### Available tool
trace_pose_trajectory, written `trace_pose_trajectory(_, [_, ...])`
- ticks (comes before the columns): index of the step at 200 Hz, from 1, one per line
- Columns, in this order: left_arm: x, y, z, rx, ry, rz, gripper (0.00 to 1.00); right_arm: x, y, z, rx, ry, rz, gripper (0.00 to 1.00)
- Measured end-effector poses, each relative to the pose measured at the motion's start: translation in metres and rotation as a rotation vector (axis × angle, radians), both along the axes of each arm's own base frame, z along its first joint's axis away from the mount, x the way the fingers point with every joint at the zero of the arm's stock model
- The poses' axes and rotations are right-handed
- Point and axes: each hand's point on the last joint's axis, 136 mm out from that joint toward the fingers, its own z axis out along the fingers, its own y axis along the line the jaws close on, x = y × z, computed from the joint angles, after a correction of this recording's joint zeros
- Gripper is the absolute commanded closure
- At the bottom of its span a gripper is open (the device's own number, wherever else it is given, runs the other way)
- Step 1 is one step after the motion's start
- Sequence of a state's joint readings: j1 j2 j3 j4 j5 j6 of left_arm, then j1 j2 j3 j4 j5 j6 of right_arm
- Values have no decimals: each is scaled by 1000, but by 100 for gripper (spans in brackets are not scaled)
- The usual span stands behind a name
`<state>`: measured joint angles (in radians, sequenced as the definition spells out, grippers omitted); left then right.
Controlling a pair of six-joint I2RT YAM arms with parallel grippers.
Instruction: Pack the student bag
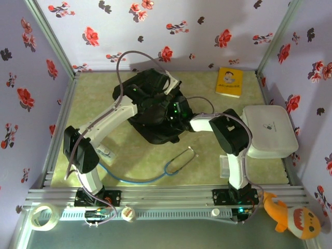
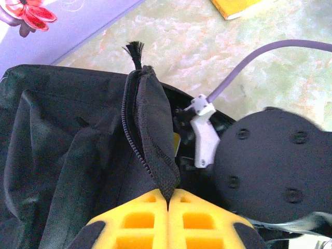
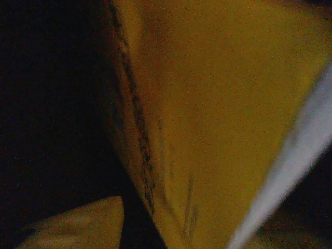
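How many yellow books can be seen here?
2: a yellow book lies on the table, far side, right of the backpack. A yellow surface in the right wrist view is another, inside the backpack.

One student bag (image 1: 155,134), two yellow books (image 1: 229,82), one white case (image 1: 267,127), one stethoscope (image 1: 180,157), one plush toy (image 1: 288,213)

Yellow booklet (image 1: 229,81), flat on the green table (image 1: 104,98) near the far wall. White rounded case (image 1: 270,129), at the table's right edge. Blue cord with thin metal loop (image 1: 168,167), lying at centre front. Tape roll (image 1: 35,220), front left. Orange plush toy (image 1: 290,215), front right. Floral walls (image 1: 155,26) enclosed three sides.
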<state>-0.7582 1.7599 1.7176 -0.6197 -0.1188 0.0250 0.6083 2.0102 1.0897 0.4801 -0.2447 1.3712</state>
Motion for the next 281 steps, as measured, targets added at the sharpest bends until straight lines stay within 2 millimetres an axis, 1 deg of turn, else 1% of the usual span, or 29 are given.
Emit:
trace_pose_trajectory(9, [0, 3, -1, 2, 2, 4, 100, -7, -6, 3, -6, 18, 3, 43])
trace_pose_trajectory(18, [1, 6, -3, 6, 4, 8, 100, -12, -12, 12, -9, 29, 5, 41])
trace_pose_trajectory(27, [2, 9, -4, 8, 6, 13, 100, -16, -18, 26, -3, 23, 2, 39])
trace_pose_trajectory(42, [3, 15, -9, 9, 10, 18, 100, -22, -28, 61, 18, -19, -3, 38])
trace_pose_trajectory(53, [2, 20, -13, 13, 16, 24, 100, -27, -40, 87, 28, -61, -16, 38])
trace_pose_trajectory(63, [1, 25, -15, 15, 21, 31, 100, -34, -50, 103, 29, -91, -25, 37])
trace_pose_trajectory(75, [0, 31, -17, 14, 23, 38, 100, -40, -67, 110, 6, -109, -51, 35])
trace_pose_trajectory(86, [-4, 37, -19, 12, 28, 43, 100, -43, -89, 107, -40, -102, -88, 33])
trace_pose_trajectory(95, [-8, 40, -20, 8, 30, 41, 100, -43, -109, 100, -87, -85, -119, 31])
trace_pose_trajectory(119, [-25, 47, -26, -1, 56, 20, 100, -30, -176, 83, -244, -46, -236, 23])
trace_pose_trajectory(129, [-32, 48, -30, -8, 73, 3, 100, -25, -201, 80, -314, -34, -272, 20])
trace_pose_trajectory(139, [-39, 48, -33, -13, 94, -14, 90, -17, -224, 81, -380, -31, -308, 19])
trace_pose_trajectory(147, [-43, 47, -35, -19, 110, -29, 79, -8, -238, 84, -425, -31, -328, 18])
trace_pose_trajectory(155, [-46, 45, -37, -28, 126, -36, 66, 5, -250, 89, -463, -41, -343, 18])
trace_pose_trajectory(170, [-51, 42, -43, -60, 163, -33, 40, 30, -268, 94, -527, -56, -365, 17])
trace_pose_trajectory(176, [-52, 41, -44, -72, 174, -30, 33, 41, -275, 94, -548, -57, -372, 16])
trace_pose_trajectory(184, [-53, 39, -46, -91, 189, -20, 28, 55, -283, 91, -576, -56, -377, 15])
trace_pose_trajectory(198, [-51, 37, -48, -127, 200, 3, 15, 82, -295, 81, -619, -50, -381, 15])
trace_pose_trajectory(218, [-45, 40, -50, -177, 190, 71, 8, 114, -309, 58, -661, -14, -369, 16])
trace_pose_trajectory(221, [-45, 43, -51, -179, 184, 80, 6, 120, -310, 51, -667, -6, -363, 16])
trace_pose_trajectory(239, [-42, 57, -54, -192, 167, 152, 4, 145, -318, 29, -691, 23, -349, 15])
trace_pose_trajectory(262, [-36, 77, -51, -203, 139, 234, 1, 161, -325, 3, -715, 61, -326, 15])
trace_pose_trajectory(281, [-28, 90, -46, -217, 120, 294, 0, 173, -330, -10, -727, 77, -315, 15])
